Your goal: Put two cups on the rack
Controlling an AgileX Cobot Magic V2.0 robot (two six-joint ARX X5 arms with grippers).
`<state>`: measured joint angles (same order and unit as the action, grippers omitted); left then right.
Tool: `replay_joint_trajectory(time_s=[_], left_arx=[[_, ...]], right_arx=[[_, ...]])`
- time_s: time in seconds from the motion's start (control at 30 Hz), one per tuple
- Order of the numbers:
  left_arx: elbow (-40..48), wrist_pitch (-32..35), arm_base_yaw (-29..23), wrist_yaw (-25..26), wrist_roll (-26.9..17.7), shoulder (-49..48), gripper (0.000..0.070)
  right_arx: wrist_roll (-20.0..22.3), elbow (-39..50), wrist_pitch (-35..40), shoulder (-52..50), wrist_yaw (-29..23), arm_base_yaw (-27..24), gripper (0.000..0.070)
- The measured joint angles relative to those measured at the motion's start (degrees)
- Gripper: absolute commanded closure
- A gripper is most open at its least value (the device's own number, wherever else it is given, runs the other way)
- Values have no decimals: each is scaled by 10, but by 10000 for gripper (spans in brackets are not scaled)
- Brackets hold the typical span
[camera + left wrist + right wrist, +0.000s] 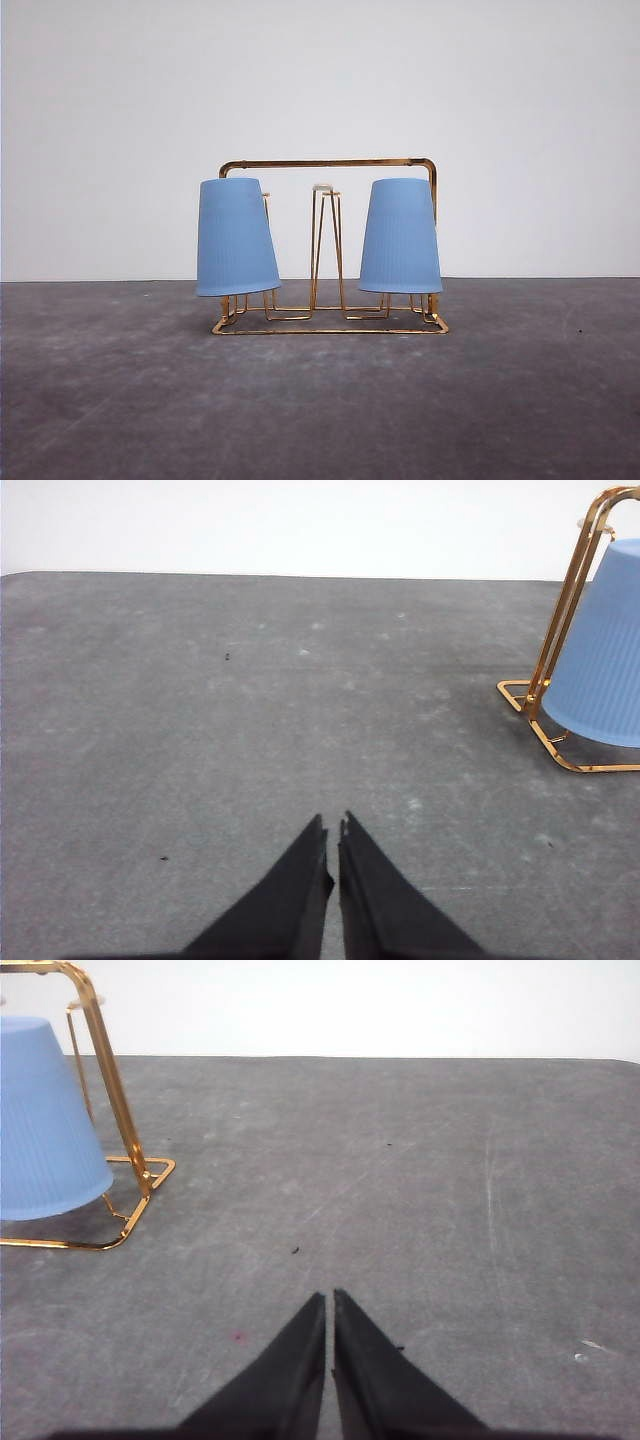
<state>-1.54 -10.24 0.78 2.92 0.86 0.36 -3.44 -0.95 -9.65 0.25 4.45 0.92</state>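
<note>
Left wrist view first, since that's nearest to you: your left gripper has its fingers pinched together with just a sliver between the tips, nothing held, sitting over bare grey table. The right gripper looks the same, closed up and empty.

Further out, both cups are already upside down on the rack. In the front view the left cup hangs at about 9 o'clock from the middle prongs and the right cup at about 3 o'clock. Nothing visible inside either one, they're mouth-down over their prongs. I'd call the job basically done.

What could still bite you: the left cup sits tilted, its rim leaning outward past the rack's base wire, so I'd guess a bump to the table or rack could slip it off. Each wrist view has the rack's end frame close by, so swing an arm inward and you could clip that light wire frame and shove the whole thing.
</note>
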Motion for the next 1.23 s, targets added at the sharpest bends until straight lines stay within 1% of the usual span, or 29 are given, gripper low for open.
replay_joint_trajectory(time_s=[1.23], left_arx=[[0, 0, 0, 0, 0, 0, 700]], right_arx=[[0, 0, 0, 0, 0, 0, 689]])
